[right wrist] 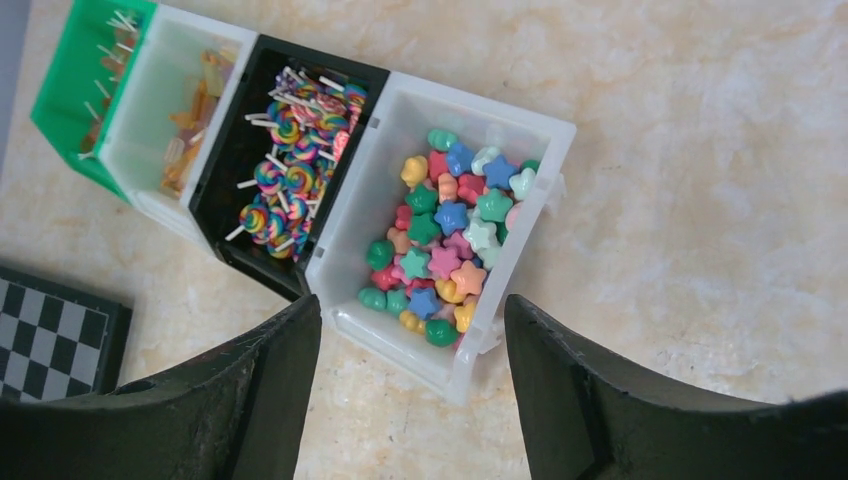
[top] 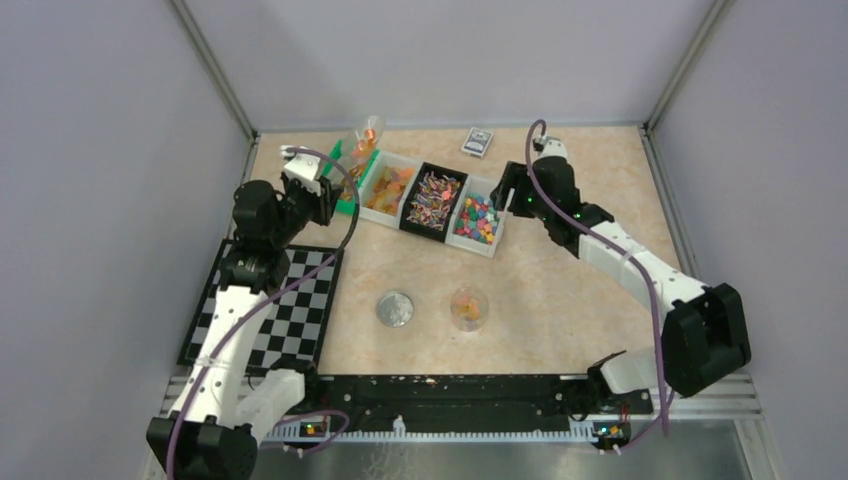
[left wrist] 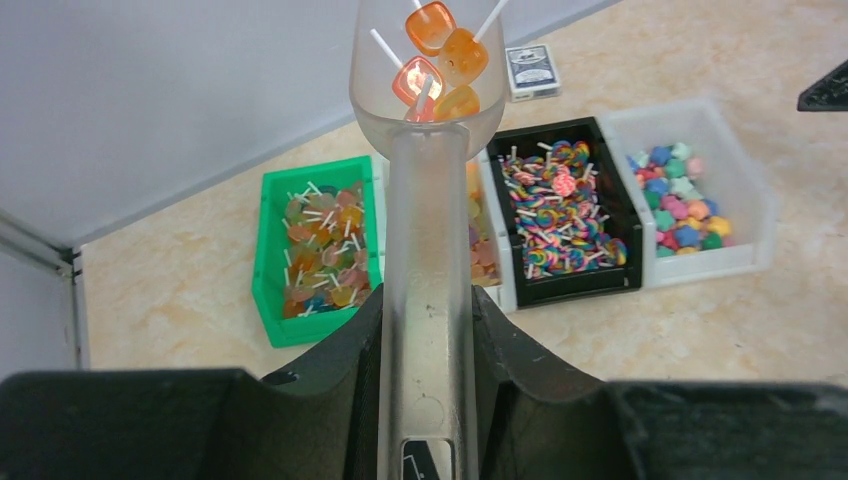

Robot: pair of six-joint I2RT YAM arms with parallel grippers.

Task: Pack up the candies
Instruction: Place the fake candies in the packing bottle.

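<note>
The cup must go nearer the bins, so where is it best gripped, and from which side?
Likely across the outer wall of the cup, near its rim, from straight above: it stands upright, round and open-topped, and the silver lid lies apart beside it.

text: nothing legible is showing in any view | small card box (left wrist: 531,70): is showing only a dark printed back pattern, any lettering too small to read | clear scoop (left wrist: 425,250): handle is carrying a moulded mark at its near end, cut off and unreadable
</note>
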